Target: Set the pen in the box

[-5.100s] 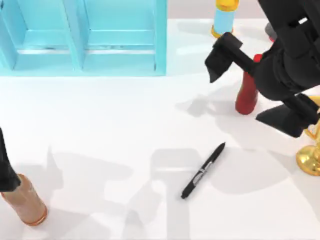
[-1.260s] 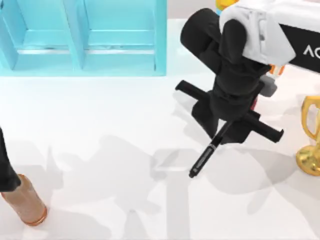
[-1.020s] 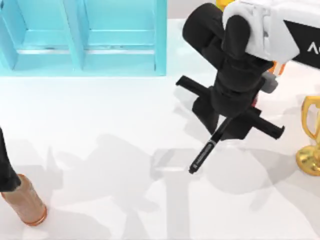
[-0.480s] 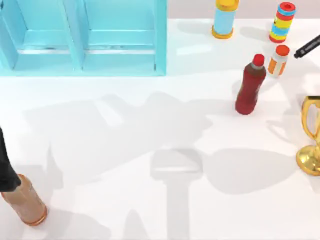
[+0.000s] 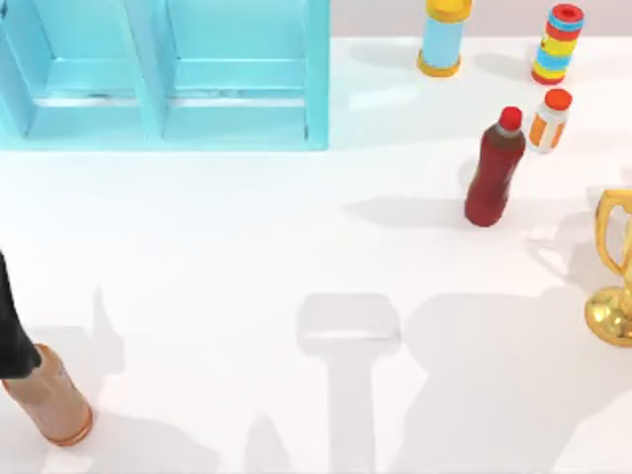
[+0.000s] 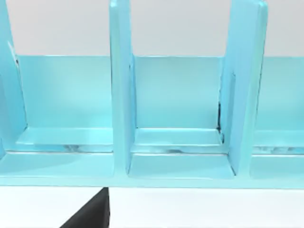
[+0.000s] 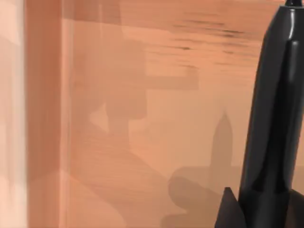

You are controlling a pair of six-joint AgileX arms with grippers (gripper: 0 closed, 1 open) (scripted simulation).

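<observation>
One pen [image 7: 273, 118], over orange-brown surface [image 7: 118, 118]

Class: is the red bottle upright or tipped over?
Upright. In the top view the red bottle stands on its base on the table, red cap uppermost.

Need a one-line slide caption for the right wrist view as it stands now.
Right wrist view: the black pen stands close to the camera against an orange-brown wooden surface crossed by shadows.
</observation>
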